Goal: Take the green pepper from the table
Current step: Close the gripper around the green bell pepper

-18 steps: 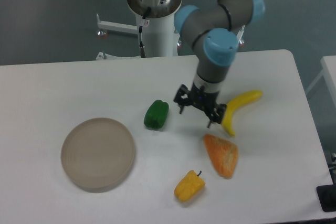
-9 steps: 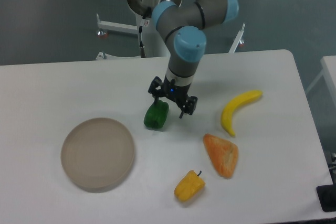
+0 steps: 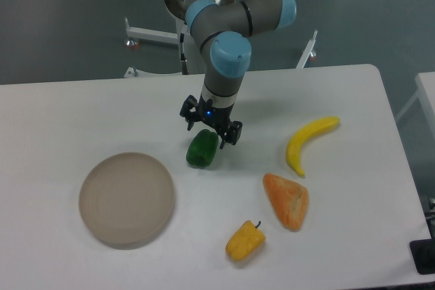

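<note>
A beige plate (image 3: 126, 199) sits at the left of the worktop (image 3: 61, 120), and the green pepper (image 3: 202, 148) lies right of it near the middle. The gripper (image 3: 210, 127) hovers open just above the pepper's upper end. Since the fingers look set toward that end rather than the middle, closing there could squeeze the glossy, lobed pepper out sideways toward the yellow pepper (image 3: 245, 240).

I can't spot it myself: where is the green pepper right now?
The green pepper lies mid-table, right of the round plate, directly under the open gripper.
</note>
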### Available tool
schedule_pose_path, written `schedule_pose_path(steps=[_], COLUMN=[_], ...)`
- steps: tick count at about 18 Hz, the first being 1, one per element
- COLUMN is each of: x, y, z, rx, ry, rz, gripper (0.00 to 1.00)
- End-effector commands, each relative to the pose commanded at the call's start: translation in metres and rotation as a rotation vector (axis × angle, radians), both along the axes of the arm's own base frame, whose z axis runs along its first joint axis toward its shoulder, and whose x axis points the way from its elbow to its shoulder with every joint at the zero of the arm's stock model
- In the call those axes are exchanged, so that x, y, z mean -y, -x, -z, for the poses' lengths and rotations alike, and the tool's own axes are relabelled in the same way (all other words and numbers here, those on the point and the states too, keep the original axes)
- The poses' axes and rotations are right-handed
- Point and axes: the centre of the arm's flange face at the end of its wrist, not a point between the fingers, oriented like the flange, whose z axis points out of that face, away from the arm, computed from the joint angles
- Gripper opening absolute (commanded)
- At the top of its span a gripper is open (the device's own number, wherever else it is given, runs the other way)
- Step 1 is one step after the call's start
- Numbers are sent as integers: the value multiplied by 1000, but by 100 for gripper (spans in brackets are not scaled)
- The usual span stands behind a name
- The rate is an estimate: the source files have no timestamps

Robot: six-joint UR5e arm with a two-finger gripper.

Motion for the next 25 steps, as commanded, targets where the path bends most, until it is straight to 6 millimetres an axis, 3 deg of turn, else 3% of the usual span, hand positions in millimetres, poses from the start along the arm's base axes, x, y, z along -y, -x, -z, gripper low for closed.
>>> schedule_pose_path(steps=[15,16,17,19,22,25], x=[-5,-5,-6,-6,-8,-10], y=[3,3,3,4,5,8], z=[13,14,13,13,9,5], rx=[0,0,-1,-1,-5,-14], ry=[3,3,2,2,-4,-9], rz=[10,10,9,10,9,7], gripper=[100,90,73,47,37,36])
